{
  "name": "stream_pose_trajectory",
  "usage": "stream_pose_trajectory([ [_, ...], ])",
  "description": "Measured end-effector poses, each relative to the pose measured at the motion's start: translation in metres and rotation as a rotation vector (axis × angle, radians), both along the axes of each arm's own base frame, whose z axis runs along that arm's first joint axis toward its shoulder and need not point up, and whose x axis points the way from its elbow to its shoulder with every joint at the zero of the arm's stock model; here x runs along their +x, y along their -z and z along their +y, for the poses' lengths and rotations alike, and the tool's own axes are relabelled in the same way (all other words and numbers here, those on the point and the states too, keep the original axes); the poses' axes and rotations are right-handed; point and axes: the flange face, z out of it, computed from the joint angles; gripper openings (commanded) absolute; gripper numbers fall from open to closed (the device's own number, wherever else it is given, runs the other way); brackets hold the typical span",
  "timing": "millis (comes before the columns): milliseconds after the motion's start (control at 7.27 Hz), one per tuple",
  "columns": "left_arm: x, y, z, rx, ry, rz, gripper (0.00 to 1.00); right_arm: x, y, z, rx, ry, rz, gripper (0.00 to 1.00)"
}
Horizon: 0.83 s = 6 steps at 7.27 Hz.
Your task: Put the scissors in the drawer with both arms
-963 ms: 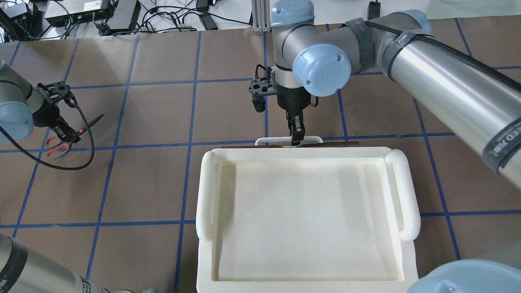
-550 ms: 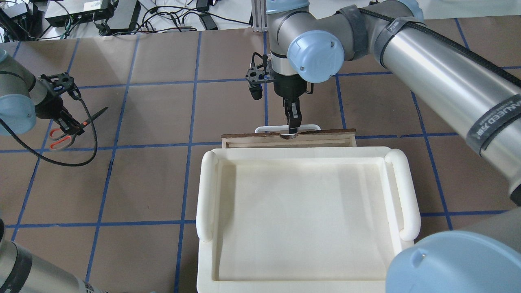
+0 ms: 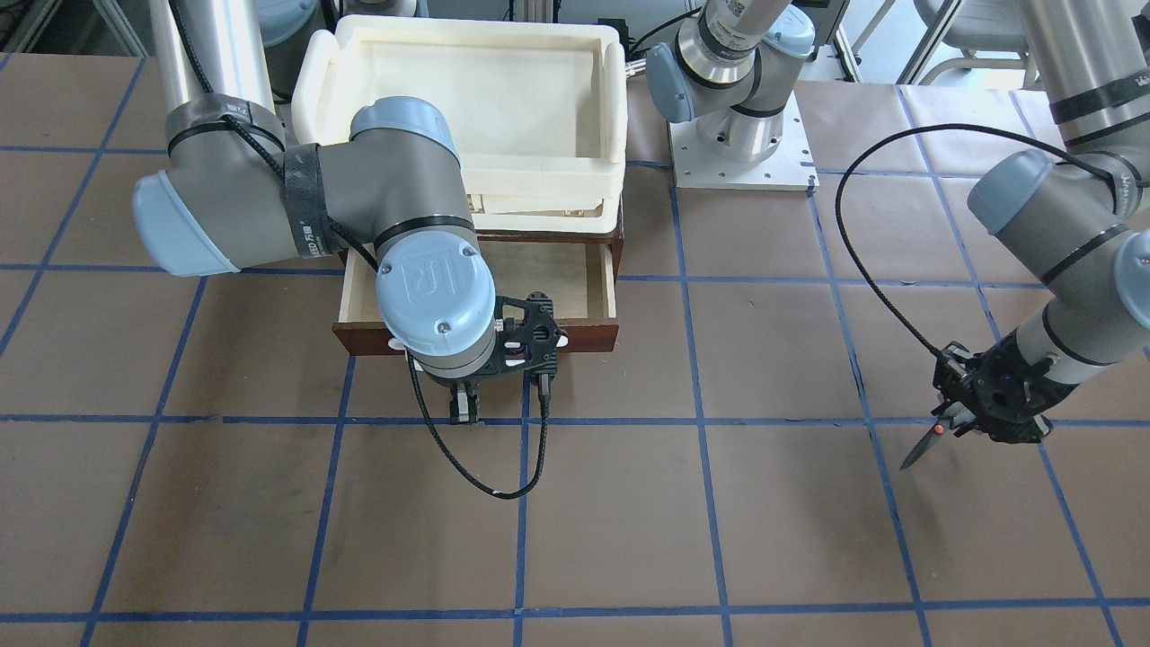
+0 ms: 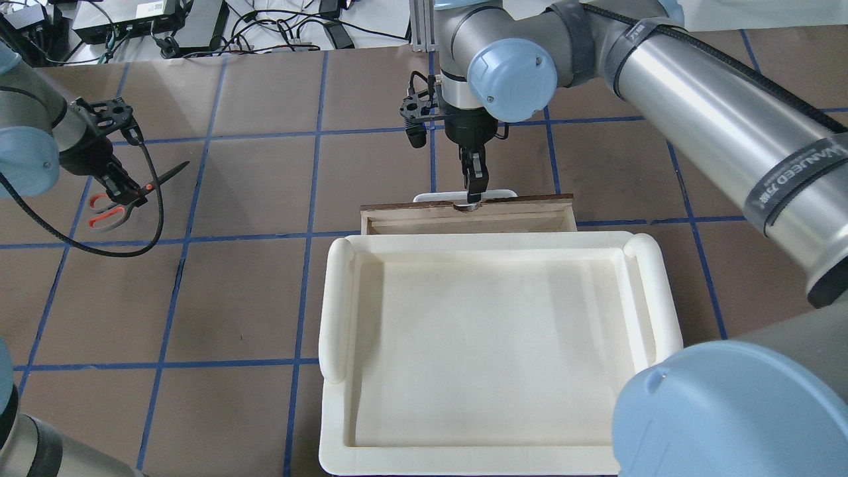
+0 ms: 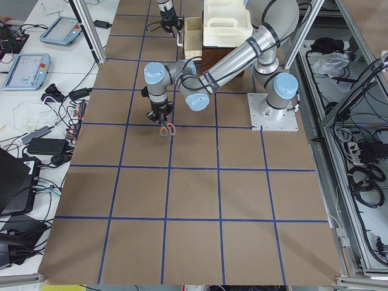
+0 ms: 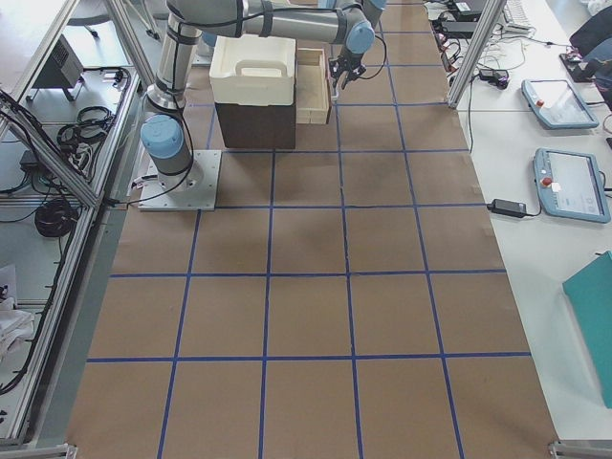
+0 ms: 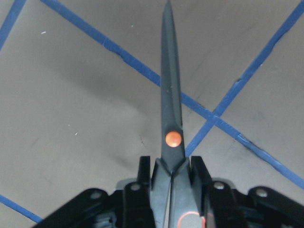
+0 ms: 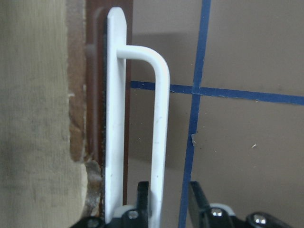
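Two arms, two jobs on the go. The right tool (image 4: pixel 474 192) sits at the front of the drawer (image 3: pixel 575 280), narrowed down around the white bar handle (image 8: pixel 160 118). The wrist view shows the bar running between its fingers, one hard against it and a sliver of gap on the other side. The drawer is partly out from under the cream bin (image 4: pixel 338 298), with a strip of pale tray floor on show behind the dark front.

Over on the robot's left, well apart from all that, the left tool (image 4: pixel 126 195) is clamped tight on the scissors (image 4: pixel 165 175) just behind the orange pivot. The blades are closed and point out ahead of the fingers, and the orange loops trail behind. From the shadow beneath the blade, I judge them well off the bench (image 4: pixel 252 298).

So I read this as the drawer being opened, with the delivery just begun. Next, as I see it, the left arm carries the scissors across, lines them up over the exposed strip between the drawer front and the bin's overhang, goes low and lets go. The gap looks tight, and the right wrist crowds the middle, so it calls for an approach from the drawer's free end.
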Motion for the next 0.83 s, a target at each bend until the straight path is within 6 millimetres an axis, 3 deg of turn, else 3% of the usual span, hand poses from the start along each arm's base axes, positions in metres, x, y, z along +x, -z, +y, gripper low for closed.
stream_pose_trajectory([
  [413,-0.035,-0.034,-0.002,0.012,0.046,0.006,0.0,-0.007,-0.005,-0.021,-0.03,0.022,-0.015,0.38],
  [826,-0.073,-0.08,-0.006,0.005,0.072,0.012,0.0,-0.01,0.003,-0.038,-0.048,0.033,-0.024,0.38],
])
